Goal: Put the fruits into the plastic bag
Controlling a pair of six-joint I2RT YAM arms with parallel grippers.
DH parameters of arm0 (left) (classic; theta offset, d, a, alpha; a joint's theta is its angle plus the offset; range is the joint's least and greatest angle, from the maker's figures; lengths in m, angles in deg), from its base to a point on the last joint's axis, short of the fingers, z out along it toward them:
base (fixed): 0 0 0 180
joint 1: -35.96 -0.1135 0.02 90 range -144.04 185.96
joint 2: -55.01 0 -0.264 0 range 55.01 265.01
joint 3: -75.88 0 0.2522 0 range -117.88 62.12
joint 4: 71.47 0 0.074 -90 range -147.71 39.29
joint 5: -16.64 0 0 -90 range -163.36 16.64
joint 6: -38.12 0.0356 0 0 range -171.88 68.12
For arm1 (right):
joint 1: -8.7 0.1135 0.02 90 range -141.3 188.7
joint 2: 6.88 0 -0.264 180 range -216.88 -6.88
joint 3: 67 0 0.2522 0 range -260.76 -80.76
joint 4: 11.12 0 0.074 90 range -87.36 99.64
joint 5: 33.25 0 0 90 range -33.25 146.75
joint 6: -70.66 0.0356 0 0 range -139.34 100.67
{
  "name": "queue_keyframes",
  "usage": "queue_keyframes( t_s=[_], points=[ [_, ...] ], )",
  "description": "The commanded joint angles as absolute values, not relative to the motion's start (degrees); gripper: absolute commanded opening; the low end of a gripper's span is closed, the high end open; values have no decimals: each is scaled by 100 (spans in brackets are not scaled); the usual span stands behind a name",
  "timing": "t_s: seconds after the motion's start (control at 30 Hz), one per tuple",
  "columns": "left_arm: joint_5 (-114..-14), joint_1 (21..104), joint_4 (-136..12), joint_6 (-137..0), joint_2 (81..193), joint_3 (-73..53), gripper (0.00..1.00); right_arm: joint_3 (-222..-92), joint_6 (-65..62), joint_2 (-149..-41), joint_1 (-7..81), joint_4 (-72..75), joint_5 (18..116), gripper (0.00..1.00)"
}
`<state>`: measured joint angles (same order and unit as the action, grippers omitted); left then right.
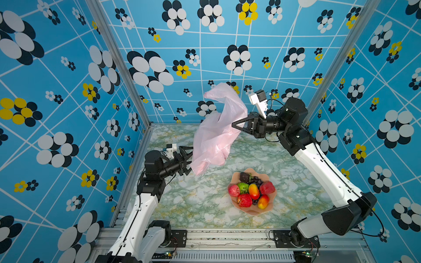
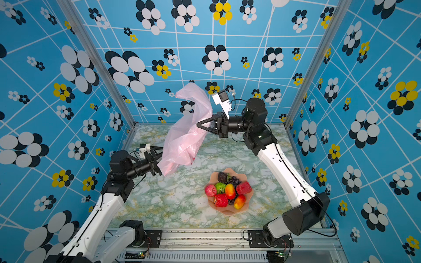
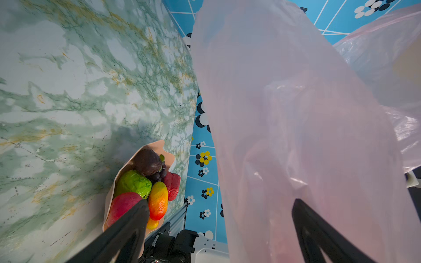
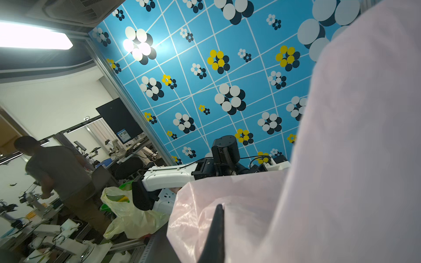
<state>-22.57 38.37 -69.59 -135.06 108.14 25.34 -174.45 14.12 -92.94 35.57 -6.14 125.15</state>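
Observation:
The fruits [image 1: 251, 192] [image 2: 229, 192] lie heaped in a peach-pink scalloped bowl [image 1: 252, 213] at the table's front right: apple [image 1: 234, 190], green fruit [image 1: 243, 187], mango [image 1: 254, 190], strawberry [image 1: 267, 187], grapes [image 1: 256, 181] and a dark brown piece [image 1: 244, 177]. The plastic bag [image 1: 216, 134] [image 2: 186, 136] hangs in the air above the table's back middle. My right gripper [image 1: 233, 124] [image 4: 219, 206] is shut on its upper part. My left gripper [image 1: 190, 159] [image 3: 218, 202] stands open at the bag's lower end, and the film [image 3: 296, 113] hangs between its fingers.
Blue flowered walls close in the green marble table [image 1: 182, 205] on three sides. An aluminium rail [image 1: 227, 236] with both arm bases runs along the front. The bowl [image 3: 114, 189] sits just below and to the right of my left gripper.

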Motion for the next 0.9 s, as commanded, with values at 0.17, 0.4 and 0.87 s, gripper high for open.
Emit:
queue_keyframes(
  t_s=[0.17,0.4,0.87],
  points=[
    [-2101,3690,-6623,-12884,10929,1836,99,-17441,794,-9058,3627,-32,12949,0],
    [-1940,3555,-5942,-12343,11150,729,99,-17304,-320,-8694,3677,853,12756,0],
    [-2505,4163,-4033,-8222,11677,-1499,99,-16944,-509,-8510,3717,1031,12996,0]
  ],
)
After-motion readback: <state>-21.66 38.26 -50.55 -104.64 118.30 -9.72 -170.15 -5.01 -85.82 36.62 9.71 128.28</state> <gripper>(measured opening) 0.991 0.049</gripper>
